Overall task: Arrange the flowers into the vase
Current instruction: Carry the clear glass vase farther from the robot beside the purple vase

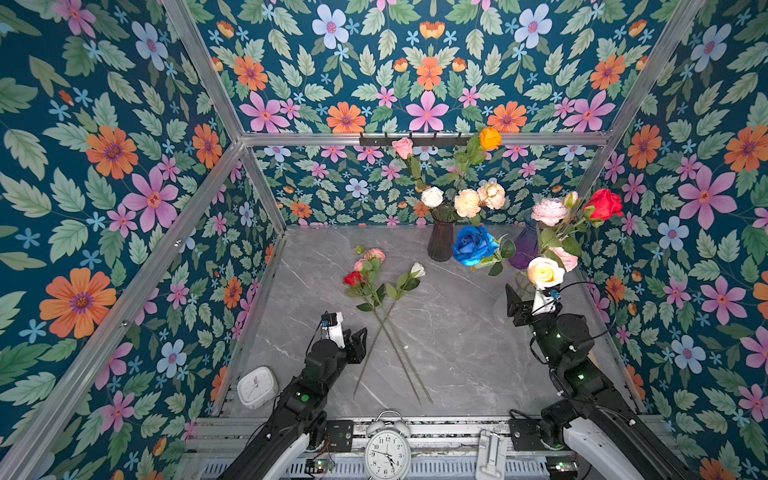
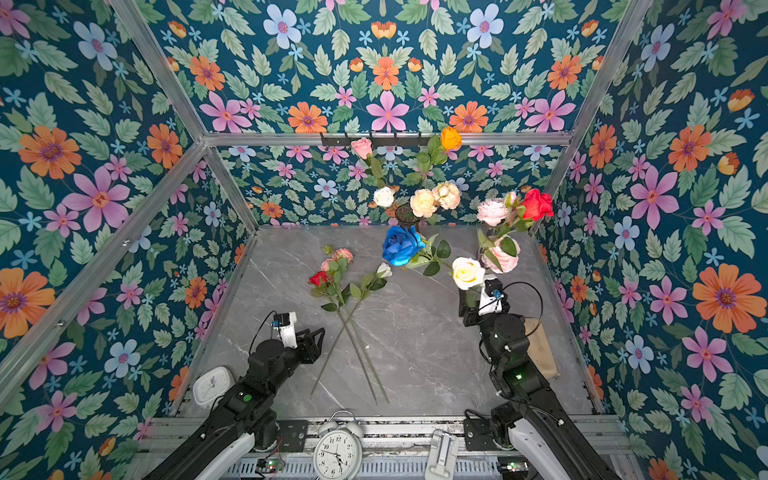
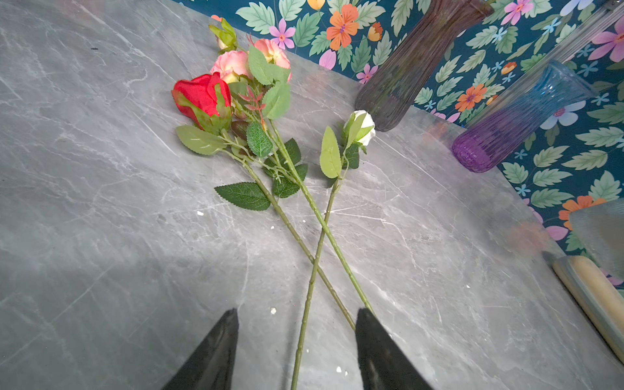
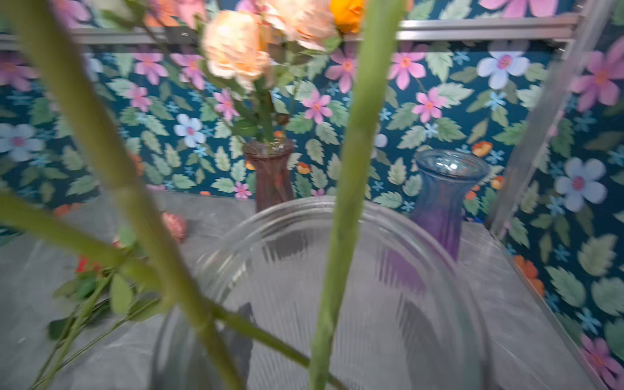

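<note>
Three flowers lie on the grey table with their stems crossed: a red rose (image 1: 352, 278) (image 3: 202, 94), a pink spray (image 1: 374, 254) and a white bud (image 1: 417, 270) (image 3: 363, 126). My left gripper (image 1: 363, 343) (image 3: 297, 337) hangs open just above the stems, and the white bud's stem runs between its fingers. A clear ribbed vase (image 1: 523, 282) (image 4: 304, 206) holds several flowers, among them a cream rose (image 1: 545, 272) and a blue rose (image 1: 473, 245). My right gripper (image 1: 525, 297) (image 4: 332, 324) grips this vase, its fingers showing through the glass on either side.
A dark vase (image 1: 441, 239) with several flowers stands at the back wall. An empty purple vase (image 1: 524, 245) is beside it. A wooden piece (image 2: 540, 349) lies at the right edge. An alarm clock (image 1: 387, 451) and a white square clock (image 1: 257, 385) sit at the front.
</note>
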`<state>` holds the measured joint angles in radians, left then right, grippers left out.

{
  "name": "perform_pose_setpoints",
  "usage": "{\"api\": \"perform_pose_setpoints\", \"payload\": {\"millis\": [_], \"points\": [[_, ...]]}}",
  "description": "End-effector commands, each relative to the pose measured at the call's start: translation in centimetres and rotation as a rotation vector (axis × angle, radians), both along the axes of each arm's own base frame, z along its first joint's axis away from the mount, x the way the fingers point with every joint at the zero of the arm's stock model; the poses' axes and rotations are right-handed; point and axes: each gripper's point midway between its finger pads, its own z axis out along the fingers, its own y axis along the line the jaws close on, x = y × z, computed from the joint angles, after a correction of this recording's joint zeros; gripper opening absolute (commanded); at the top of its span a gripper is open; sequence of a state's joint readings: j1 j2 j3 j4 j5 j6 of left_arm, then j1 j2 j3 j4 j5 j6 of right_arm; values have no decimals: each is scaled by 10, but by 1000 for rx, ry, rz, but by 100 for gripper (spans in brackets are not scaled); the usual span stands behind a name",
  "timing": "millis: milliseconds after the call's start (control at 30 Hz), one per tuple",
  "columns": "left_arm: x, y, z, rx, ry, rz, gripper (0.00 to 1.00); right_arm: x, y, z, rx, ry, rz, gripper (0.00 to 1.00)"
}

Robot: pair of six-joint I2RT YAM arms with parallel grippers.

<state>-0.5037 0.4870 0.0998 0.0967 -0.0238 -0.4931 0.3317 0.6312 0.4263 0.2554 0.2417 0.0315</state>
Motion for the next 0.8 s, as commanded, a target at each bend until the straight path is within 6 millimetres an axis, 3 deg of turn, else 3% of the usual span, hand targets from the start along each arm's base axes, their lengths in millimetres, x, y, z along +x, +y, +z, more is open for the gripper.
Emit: {"api": "perform_pose_setpoints", "payload": {"millis": [0,100,367,500,767], "points": [[3,-2,10,-10,-32,-6,58,14,-39,16,163,-2,-182,31],[3,-3,11,-11,-34,-7,58,34,-50,19,183,50,-225,30],[3,-3,11,-9,-35,-8,58,96,-50,27,145,222,-256,31],[3,-2,11,-9,-36,-6,58,113,-45,41,136,212,-239,30],[2,-3,11,-8,-34,-8,58,150,-25,44,98,95,-131,34]]}}
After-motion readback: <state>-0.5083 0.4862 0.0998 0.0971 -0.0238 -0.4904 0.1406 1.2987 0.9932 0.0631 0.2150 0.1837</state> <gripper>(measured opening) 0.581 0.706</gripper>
